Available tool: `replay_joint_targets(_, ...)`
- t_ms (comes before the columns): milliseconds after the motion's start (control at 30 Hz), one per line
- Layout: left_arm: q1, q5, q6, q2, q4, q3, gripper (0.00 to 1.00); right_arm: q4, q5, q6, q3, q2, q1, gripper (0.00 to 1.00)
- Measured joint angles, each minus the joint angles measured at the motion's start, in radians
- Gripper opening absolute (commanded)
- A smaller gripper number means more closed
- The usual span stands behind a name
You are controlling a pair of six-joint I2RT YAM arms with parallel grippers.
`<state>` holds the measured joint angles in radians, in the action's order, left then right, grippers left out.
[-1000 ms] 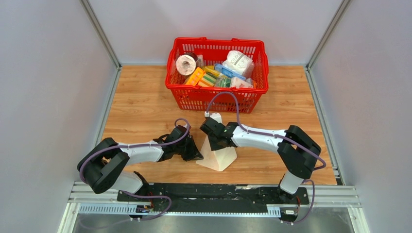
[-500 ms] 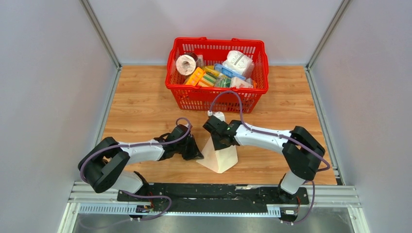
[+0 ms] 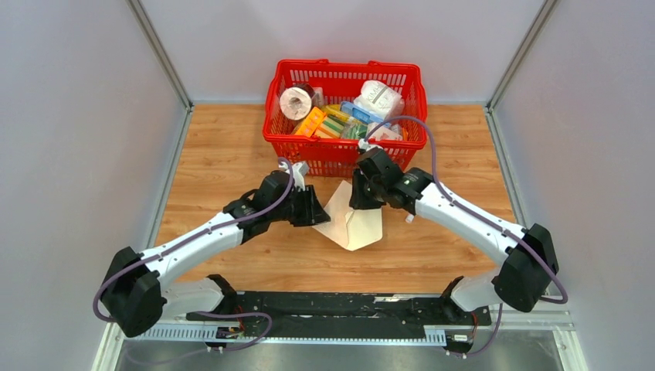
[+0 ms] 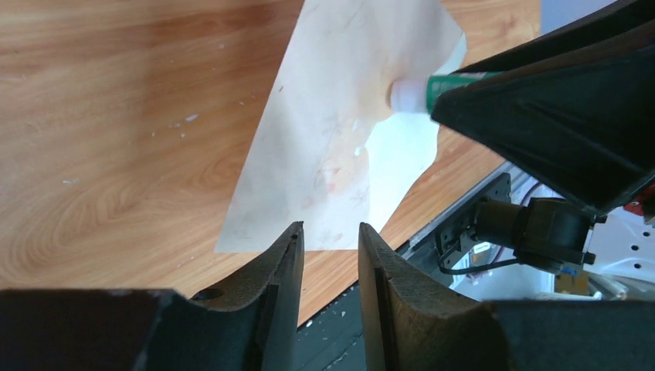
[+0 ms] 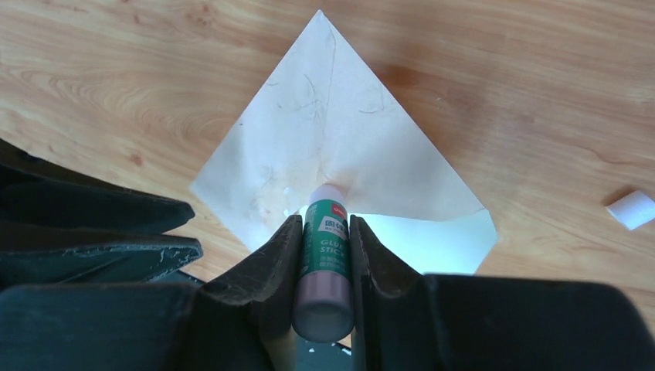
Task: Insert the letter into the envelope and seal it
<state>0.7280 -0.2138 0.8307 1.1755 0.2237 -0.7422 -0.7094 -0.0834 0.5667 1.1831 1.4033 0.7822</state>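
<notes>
The tan envelope (image 3: 357, 229) lies on the wooden table with its triangular flap (image 5: 332, 139) open and flat. A paler whitish sheet, the letter (image 5: 432, 243), shows at the envelope's mouth below the flap; it also shows in the left wrist view (image 4: 402, 158). My right gripper (image 5: 324, 218) is shut on a green glue stick (image 5: 326, 239), whose white tip hovers above the flap near its fold. In the top view the right gripper (image 3: 361, 199) sits over the envelope's far edge. My left gripper (image 4: 330, 228) is narrowly open and empty, just at the envelope's left corner (image 3: 315, 212).
A red basket (image 3: 345, 144) full of groceries stands just behind both grippers. A small white cap (image 5: 629, 209) lies on the wood right of the envelope. Grey walls enclose the table on the left, right and back.
Both arms have stretched away from the near edge toward the basket. The envelope has shifted farther with them and now lies flatter, its flap spread open.
</notes>
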Motion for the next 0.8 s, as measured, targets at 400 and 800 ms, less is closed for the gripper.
replay_joint_targets(400,-0.008,-0.029,-0.021,0.017,0.013,0.095,0.31,0.035,0.171,0.008,-0.079,0.055,0.0,0.0)
replay_joint_targets(800,-0.009,-0.069,-0.019,0.051,-0.044,0.129,0.31,0.064,0.205,0.013,-0.105,0.084,0.0,0.0)
